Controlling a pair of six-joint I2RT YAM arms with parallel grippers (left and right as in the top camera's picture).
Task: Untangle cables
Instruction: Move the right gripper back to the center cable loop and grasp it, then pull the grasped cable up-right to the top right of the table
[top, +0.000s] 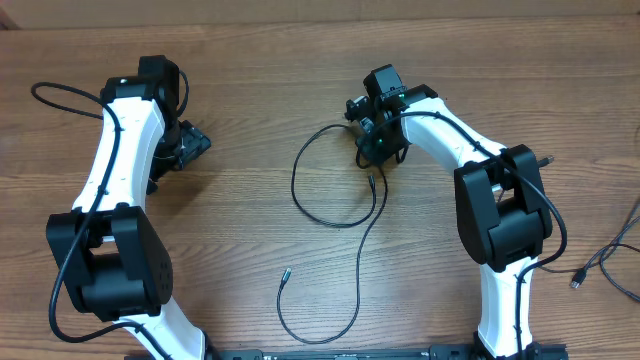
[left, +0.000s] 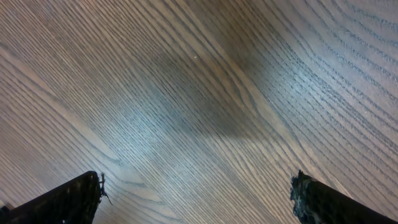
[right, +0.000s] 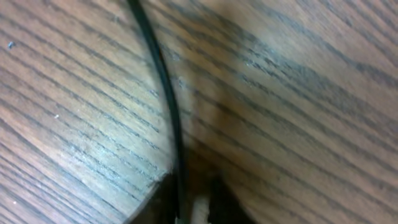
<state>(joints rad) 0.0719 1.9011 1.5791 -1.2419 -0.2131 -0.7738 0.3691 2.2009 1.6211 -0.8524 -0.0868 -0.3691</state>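
Cable (right: 166, 93) — seemingly between right jaws

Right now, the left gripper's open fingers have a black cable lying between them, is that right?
No. The left gripper is open, but the left wrist view shows only bare table between its fingers; the cable lies nearer the right arm.

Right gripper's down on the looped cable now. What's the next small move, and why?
Probably lift the right gripper slightly and draw it away from the loop. The right wrist view shows the cable caught between its closed jaws. Overhead, cable strands run side by side near the gripper, so a gentle pull should separate them. The left gripper is open, well clear.
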